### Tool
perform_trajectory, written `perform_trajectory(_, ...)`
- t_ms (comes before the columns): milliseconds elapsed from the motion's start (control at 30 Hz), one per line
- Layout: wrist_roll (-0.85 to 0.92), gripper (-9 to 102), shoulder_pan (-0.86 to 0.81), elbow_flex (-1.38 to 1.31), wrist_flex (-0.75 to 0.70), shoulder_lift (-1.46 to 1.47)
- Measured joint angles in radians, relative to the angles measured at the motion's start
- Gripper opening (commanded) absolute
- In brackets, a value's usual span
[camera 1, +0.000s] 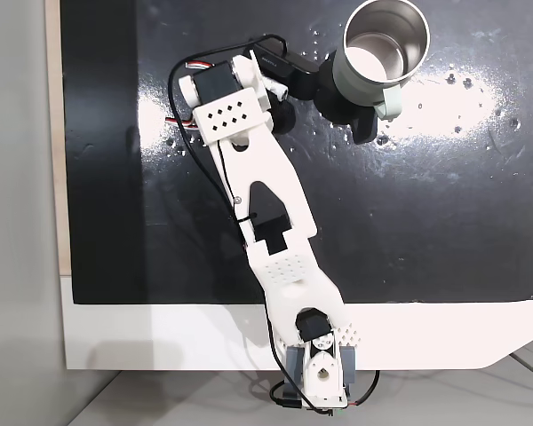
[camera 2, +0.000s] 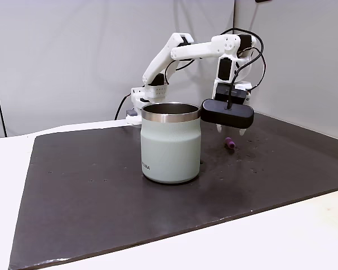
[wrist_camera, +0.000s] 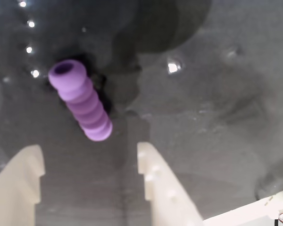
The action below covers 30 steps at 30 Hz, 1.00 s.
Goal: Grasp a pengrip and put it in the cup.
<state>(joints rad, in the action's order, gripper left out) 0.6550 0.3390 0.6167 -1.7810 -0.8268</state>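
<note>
Ribbed matt rubber pengrip (wrist_camera: 80, 100); shiny steel-lined cup (camera 2: 170, 143); glossy dark mat (camera 2: 101, 185).

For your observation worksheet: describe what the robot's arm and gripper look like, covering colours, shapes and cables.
The arm is white plastic with black motors, perforated plates and thin black and red cables along it. The gripper has pale cream, tapering fingers with small bumps; a black rounded housing sits above them.

Lilac ribbed pengrip (wrist_camera: 81, 100), grey-green steel-rimmed cup (camera 2: 171, 147), cream hand (wrist_camera: 87, 162), black mat (camera 2: 158, 197).

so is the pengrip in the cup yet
Out. The pengrip lies on the dark mat, beyond the open hand, apart from the cup.
</note>
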Motion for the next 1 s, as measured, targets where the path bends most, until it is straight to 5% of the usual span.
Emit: perform_trajectory(1000, -0.043, 0, -0.037, -0.196, -0.008, 0.183)
